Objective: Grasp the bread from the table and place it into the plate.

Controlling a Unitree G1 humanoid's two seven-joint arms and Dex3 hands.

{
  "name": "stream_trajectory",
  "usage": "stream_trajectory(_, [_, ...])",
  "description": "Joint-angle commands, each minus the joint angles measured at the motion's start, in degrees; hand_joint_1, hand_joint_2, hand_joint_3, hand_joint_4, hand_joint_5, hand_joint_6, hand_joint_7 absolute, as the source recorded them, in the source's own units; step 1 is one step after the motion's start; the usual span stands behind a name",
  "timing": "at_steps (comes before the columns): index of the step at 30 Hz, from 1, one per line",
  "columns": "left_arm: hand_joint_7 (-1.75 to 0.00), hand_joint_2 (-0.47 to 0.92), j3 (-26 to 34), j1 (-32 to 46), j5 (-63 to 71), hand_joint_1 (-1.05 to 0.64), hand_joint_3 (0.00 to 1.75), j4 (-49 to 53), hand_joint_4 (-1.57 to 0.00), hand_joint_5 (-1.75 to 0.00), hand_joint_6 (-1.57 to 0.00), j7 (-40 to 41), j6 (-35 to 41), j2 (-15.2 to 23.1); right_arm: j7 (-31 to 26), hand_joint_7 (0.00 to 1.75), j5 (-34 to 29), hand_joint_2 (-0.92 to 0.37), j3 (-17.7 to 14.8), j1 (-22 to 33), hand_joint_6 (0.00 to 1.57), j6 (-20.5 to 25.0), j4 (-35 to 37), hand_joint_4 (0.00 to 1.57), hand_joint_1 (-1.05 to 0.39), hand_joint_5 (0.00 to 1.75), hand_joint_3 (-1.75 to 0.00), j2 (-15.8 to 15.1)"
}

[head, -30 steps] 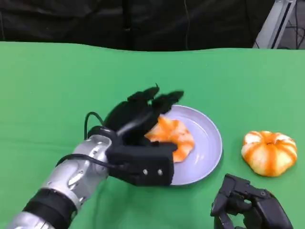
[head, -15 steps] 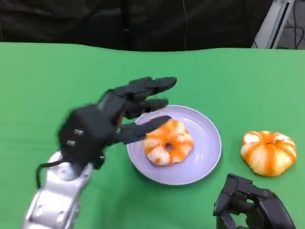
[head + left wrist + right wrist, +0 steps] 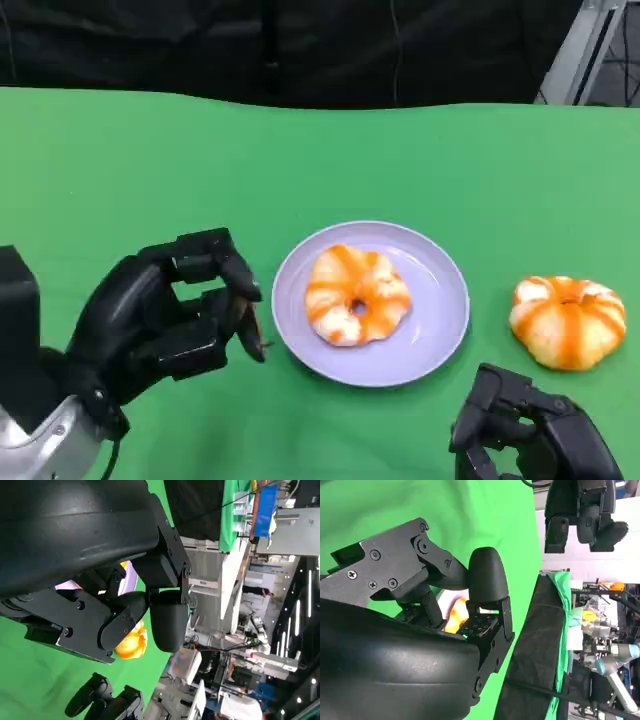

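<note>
An orange-glazed ring of bread [image 3: 356, 294] lies flat in the middle of the lavender plate [image 3: 440, 330]. My left hand [image 3: 150, 320] hovers low over the green table just left of the plate, its fingers curled in around nothing, a small gap from the rim. The left wrist view looks past the left hand's bent fingers [image 3: 165, 615] to a sliver of the plate [image 3: 129, 577]. My right hand [image 3: 530, 430] stays at the near right edge, fingers curled and holding nothing. In the right wrist view its fingers [image 3: 485, 580] hide most of an orange patch of bread [image 3: 456, 614].
A second, pumpkin-shaped orange bun [image 3: 567, 321] sits on the green cloth [image 3: 120, 170] right of the plate, just beyond my right hand. A black curtain closes the far edge. A metal stand leg [image 3: 585, 45] rises at the far right.
My left hand has let go of the ring bread, pulled back left and toward me off the plate, and curled its fingers in. The bread now lies uncovered on the plate.
</note>
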Motion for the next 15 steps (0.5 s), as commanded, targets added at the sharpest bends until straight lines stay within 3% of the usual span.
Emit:
stream_trajectory(1, [-1.64, 0.56, 4.37, 10.41, -2.32, -0.1, 1.26, -2.14, -0.88, -1.75, -0.79, -5.82, -2.53, 4.07, -0.2, 1.53, -0.29, -0.65, -0.36, 0.11, 0.71, -1.03, 0.17, 0.76, -0.14, 1.75, -1.05, -0.72])
stream_trajectory(6, [-1.66, 0.62, 7.43, 15.25, -3.76, -0.09, 1.13, 1.55, -0.86, -1.75, -0.76, -10.41, -5.93, 4.72, -0.41, 1.54, -0.66, -0.65, -0.52, -0.38, 0.71, -1.43, 0.86, 0.76, -0.13, 1.75, -1.04, -0.58])
stream_trajectory(15, [-1.63, 0.68, 8.57, 16.69, -5.15, -0.08, 0.98, 6.67, -0.85, -1.75, -0.78, -13.32, -7.49, 4.03, -0.15, 1.54, -0.53, -0.65, -0.82, -0.89, 0.7, -2.12, 1.81, 0.76, -0.13, 1.75, -1.03, -0.82])
